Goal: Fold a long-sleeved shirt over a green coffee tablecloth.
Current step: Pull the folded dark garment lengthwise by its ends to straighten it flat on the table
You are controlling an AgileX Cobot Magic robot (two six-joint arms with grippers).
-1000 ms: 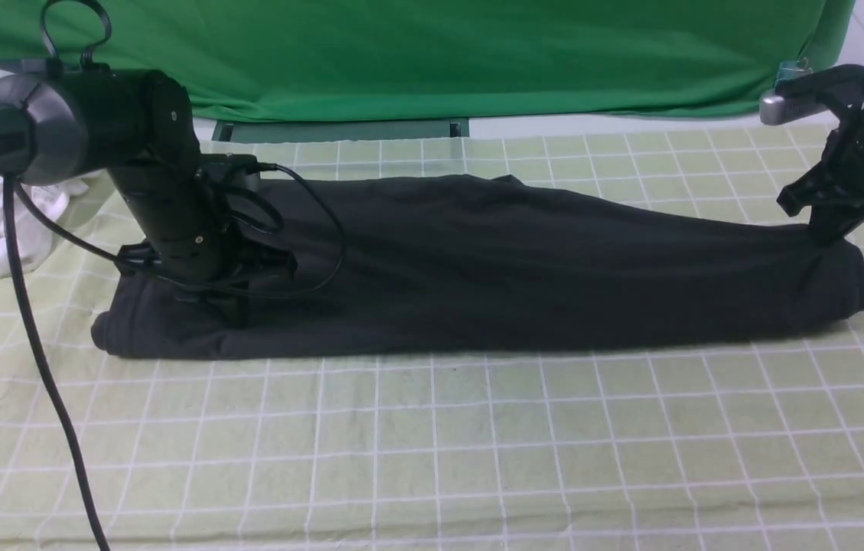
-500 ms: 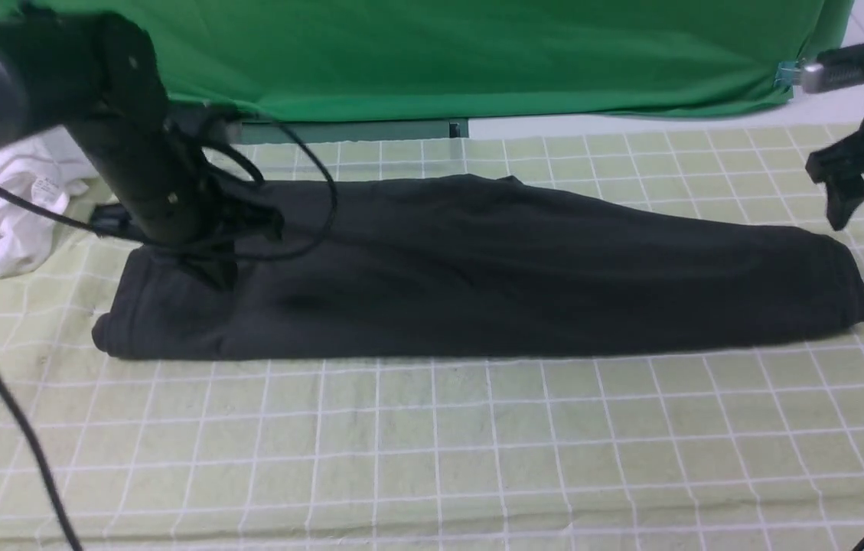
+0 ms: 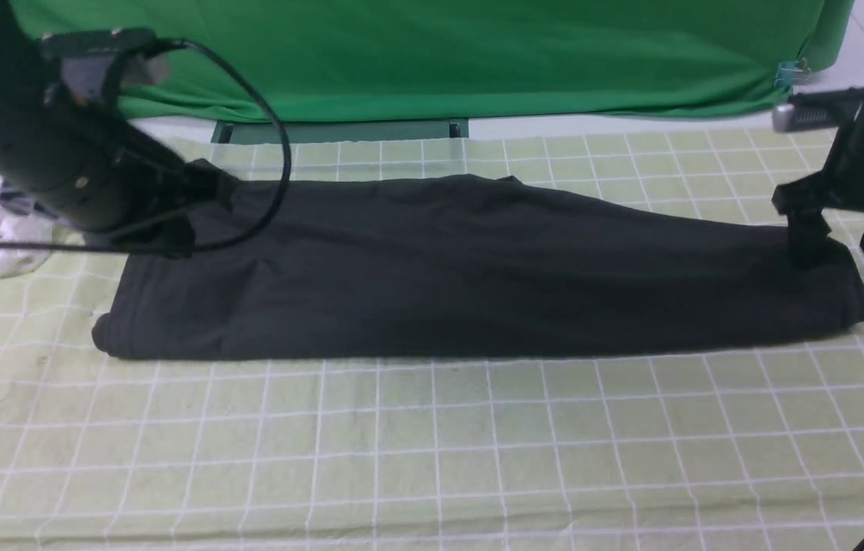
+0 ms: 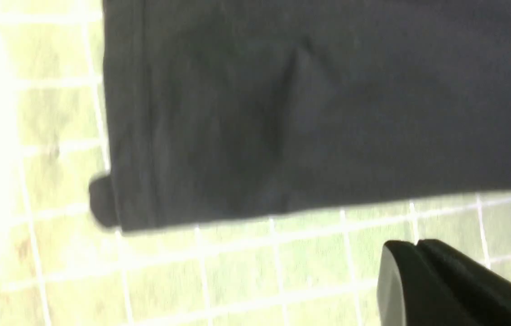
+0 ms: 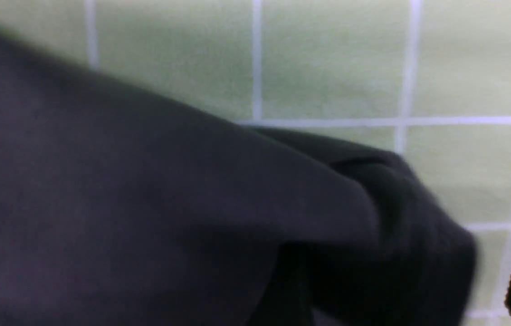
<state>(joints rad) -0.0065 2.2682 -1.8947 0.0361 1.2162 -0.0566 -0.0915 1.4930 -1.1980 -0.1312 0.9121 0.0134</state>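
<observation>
Right gripper (image 3: 841, 236), at right edge of front view, has jaws spread wide. One finger (image 3: 805, 239) comes down on the far right end of the long-sleeved shirt (image 3: 477, 268) and looks to touch it; the other hangs clear, w/ nothing clamped btw them. Right wrist view is blurred: shirt's bunched corner fills most of the frame, w/ a fingertip at lower right edge just beside the fabric.

Left gripper (image 3: 177, 229), upper left of front view, is motion-blurred and dark against dark cloth, over the shirt's left end near its back edge. Can't tell if its jaws are apart or together; left wrist view shows only one dark finger (image 4: 441, 285) at lower right, off the shirt.

Shirt lies as a long black folded band across mid-frame, flat on the green coffee tablecloth (image 3: 432, 444), approx ctr. White garment (image 3: 7, 256) sits at left edge, plain deep-green fabric (image 3: 439, 53) across the top
</observation>
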